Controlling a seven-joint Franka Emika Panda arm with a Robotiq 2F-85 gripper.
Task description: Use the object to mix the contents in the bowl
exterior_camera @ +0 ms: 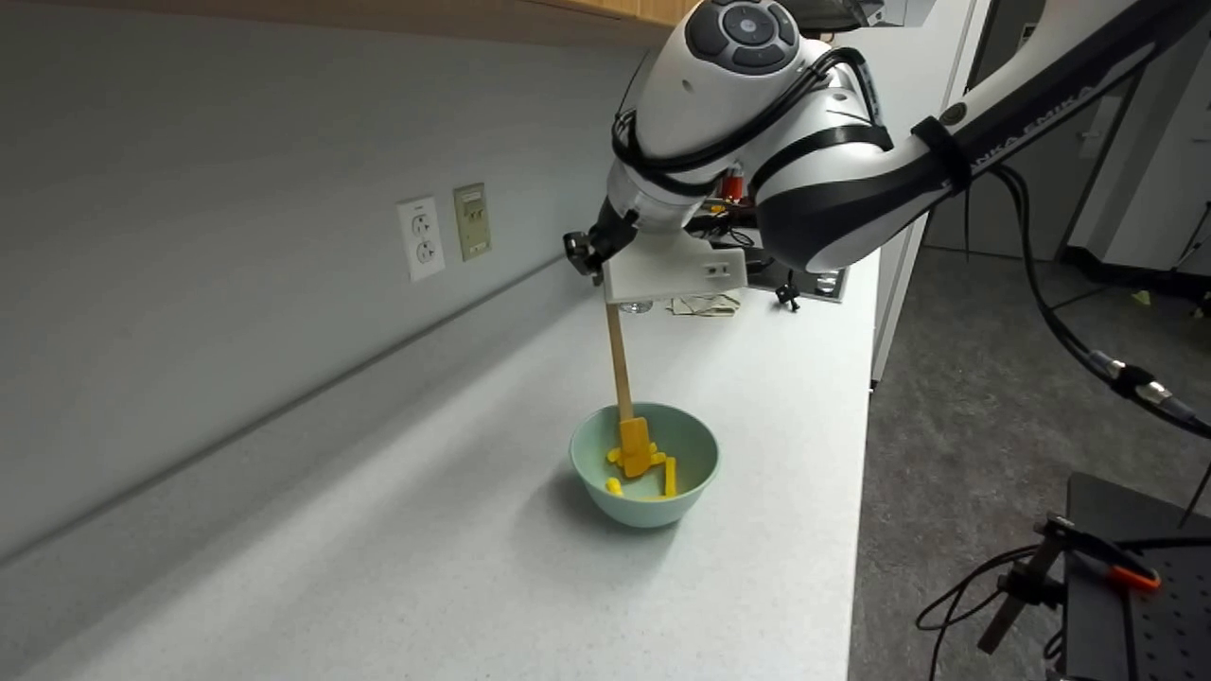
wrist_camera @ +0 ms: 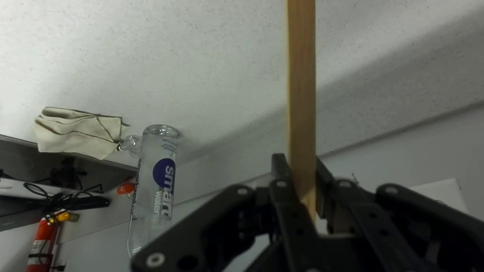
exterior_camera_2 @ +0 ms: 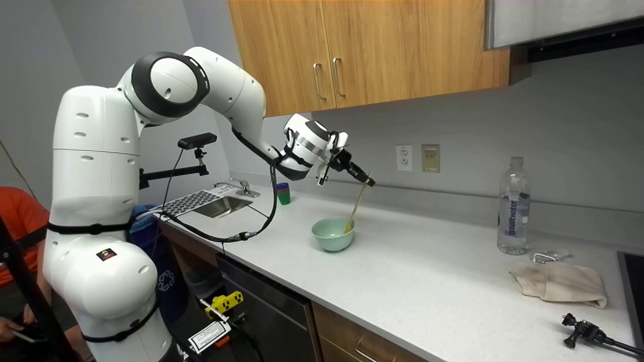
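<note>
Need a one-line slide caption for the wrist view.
The hand grips the tan spatula handle over the pale counter, a water bottle and folded cloth in the background.

Cameras look down along the countertop (exterior_camera: 757, 567) in an exterior view, toward wooden cabinets (exterior_camera_2: 382, 50) in an exterior view, sharing the teal bowl (exterior_camera: 643, 513); the wrist camera peers closely past the gripper (wrist_camera: 301, 170).

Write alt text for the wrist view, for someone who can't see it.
A black claw grips a wooden handle that runs off the picture's top edge. Behind it spreads a pale speckled countertop; at picture left show a clear smartwater bottle and a folded cream cloth.
</note>
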